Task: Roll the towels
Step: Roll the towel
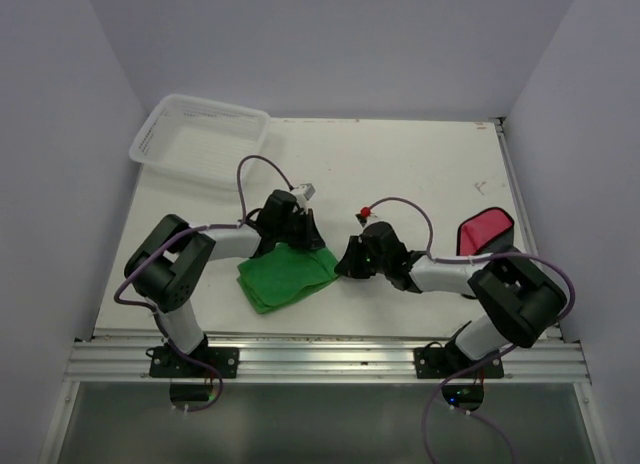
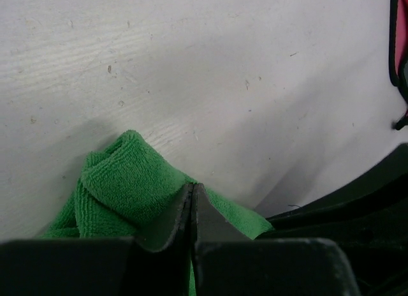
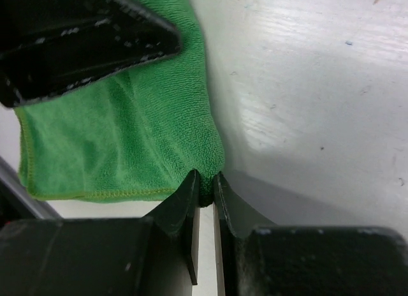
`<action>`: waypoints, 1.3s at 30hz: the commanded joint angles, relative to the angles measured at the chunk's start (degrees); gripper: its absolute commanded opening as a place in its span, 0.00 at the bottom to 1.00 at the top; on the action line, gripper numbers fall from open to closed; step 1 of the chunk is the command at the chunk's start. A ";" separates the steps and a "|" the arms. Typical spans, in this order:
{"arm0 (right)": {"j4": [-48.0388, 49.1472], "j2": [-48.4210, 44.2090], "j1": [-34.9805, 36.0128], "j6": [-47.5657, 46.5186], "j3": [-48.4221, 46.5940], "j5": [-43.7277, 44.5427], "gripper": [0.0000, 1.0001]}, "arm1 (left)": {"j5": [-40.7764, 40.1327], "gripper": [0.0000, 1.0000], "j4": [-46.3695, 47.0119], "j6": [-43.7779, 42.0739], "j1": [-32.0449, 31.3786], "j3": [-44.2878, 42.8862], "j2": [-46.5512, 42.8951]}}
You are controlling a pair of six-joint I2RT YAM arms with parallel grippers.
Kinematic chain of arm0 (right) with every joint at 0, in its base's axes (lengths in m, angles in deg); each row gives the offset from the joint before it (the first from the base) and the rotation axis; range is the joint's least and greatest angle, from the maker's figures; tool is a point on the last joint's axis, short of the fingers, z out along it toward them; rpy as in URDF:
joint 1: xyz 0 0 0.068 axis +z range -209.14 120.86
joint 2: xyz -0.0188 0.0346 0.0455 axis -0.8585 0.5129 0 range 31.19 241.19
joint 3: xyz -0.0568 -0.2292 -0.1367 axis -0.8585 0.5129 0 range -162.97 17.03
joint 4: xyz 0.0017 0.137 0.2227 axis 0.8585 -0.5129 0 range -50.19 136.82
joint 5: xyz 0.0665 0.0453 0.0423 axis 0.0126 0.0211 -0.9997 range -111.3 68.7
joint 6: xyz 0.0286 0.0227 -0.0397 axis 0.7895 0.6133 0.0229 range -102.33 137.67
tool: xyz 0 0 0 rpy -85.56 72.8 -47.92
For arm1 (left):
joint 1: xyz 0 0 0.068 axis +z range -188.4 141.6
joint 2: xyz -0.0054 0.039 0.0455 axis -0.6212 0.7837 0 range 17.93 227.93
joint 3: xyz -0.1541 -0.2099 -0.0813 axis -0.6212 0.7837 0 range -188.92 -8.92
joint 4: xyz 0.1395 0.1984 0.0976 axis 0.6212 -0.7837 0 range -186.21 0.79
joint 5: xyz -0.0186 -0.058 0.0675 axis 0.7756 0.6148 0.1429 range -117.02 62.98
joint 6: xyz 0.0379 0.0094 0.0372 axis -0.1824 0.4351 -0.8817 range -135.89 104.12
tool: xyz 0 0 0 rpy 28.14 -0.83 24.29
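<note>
Pale walls close in a white surface (image 1: 420, 174). From above, the green towel (image 1: 288, 275) lies near the front edge between the two arms. It is a loose, flattish folded pad, not a roll. The left tool (image 1: 293, 239) sits on its far edge and the right tool (image 1: 343, 266) at its right-hand corner. The red towel (image 1: 485, 231) lies well apart by the right edge, with neither tool on it. A white basket (image 1: 200, 139) stands at the far left corner. By my reading the task is at an early stage: the green one is only being gripped for rolling, and the red one is all to do.

Seen from the left wrist, the left tool (image 2: 192, 192) is clenched tight. Green cloth shows between the jaws lower down, so it appears to pinch the green towel (image 2: 121, 175), whose edge bulges in a soft fold just ahead. A sliver of the red towel (image 2: 401, 47) shows at the right margin.

Only the right wrist shows that the right tool (image 3: 205, 181) has nipped the very corner of the green towel (image 3: 127, 130), jaws almost together. The left tool (image 3: 83, 41) lies across the cloth's far side.
</note>
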 commanded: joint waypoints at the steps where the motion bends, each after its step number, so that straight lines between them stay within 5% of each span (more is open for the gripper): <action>1: -4.81 -3.74 5.51 -7.09 0.29 11.19 0.00 | -2.79 0.03 -3.74 -1.54 0.63 -4.13 -1.50; 6: -10.87 -7.08 11.32 -10.09 -1.91 26.65 0.00 | -2.70 0.03 -6.29 -1.28 0.63 -8.10 -2.20; 17: -17.92 -8.14 19.39 -14.92 -7.09 45.39 0.00 | -1.91 0.03 -6.91 0.04 0.63 -9.34 -4.31; 39: -30.74 10.48 36.98 -17.65 -21.15 72.38 0.00 | -1.74 0.03 -5.33 1.45 -1.13 -5.47 -8.53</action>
